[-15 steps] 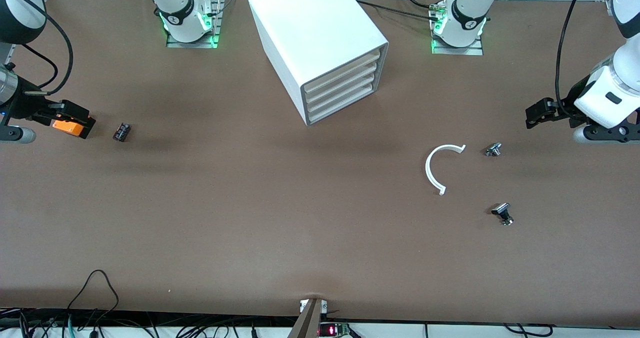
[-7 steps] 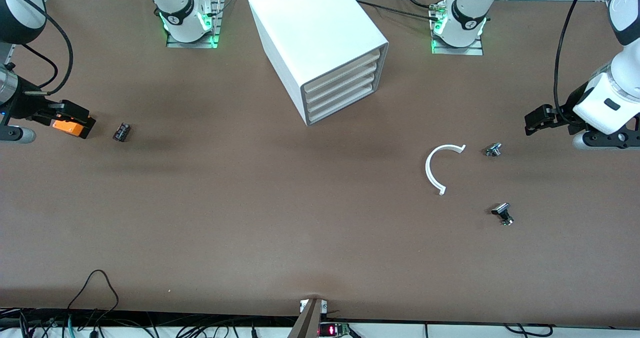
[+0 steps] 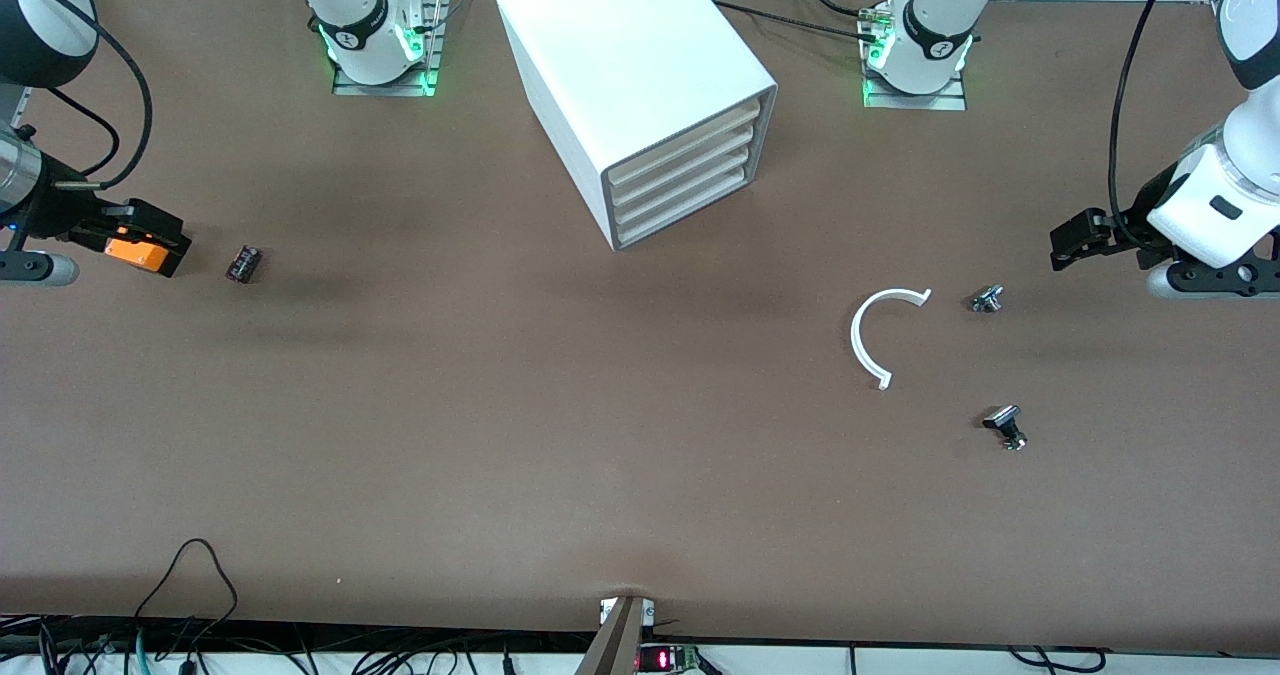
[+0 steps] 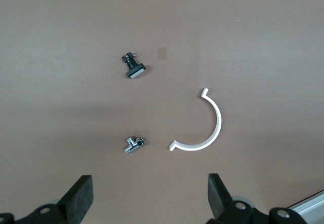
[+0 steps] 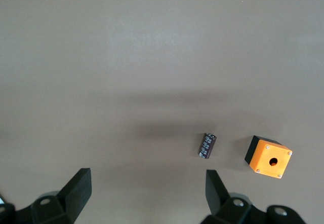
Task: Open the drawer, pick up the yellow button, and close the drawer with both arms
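The white cabinet (image 3: 640, 65) stands between the two arm bases. Its four alike drawers (image 3: 680, 170) are all shut. The button is hidden from every view. My left gripper (image 3: 1072, 240) hovers open and empty over the table at the left arm's end. Its fingers (image 4: 81, 196) are spread wide in the left wrist view, where small parts show on the table. My right gripper (image 3: 160, 237) hovers open and empty at the right arm's end, by an orange cube with a hole (image 3: 138, 253). It also shows in the right wrist view (image 5: 147, 196).
A white C-shaped piece (image 3: 870, 335) (image 4: 202, 127), a small silver part (image 3: 987, 298) (image 4: 133, 144) and a black-silver part (image 3: 1005, 427) (image 4: 133, 67) lie near the left gripper. A dark little cylinder (image 3: 243, 263) (image 5: 206, 145) lies beside the orange cube (image 5: 270, 156).
The left arm's wrist has shifted slightly and the right gripper has stayed in place. Nothing on the table has moved.
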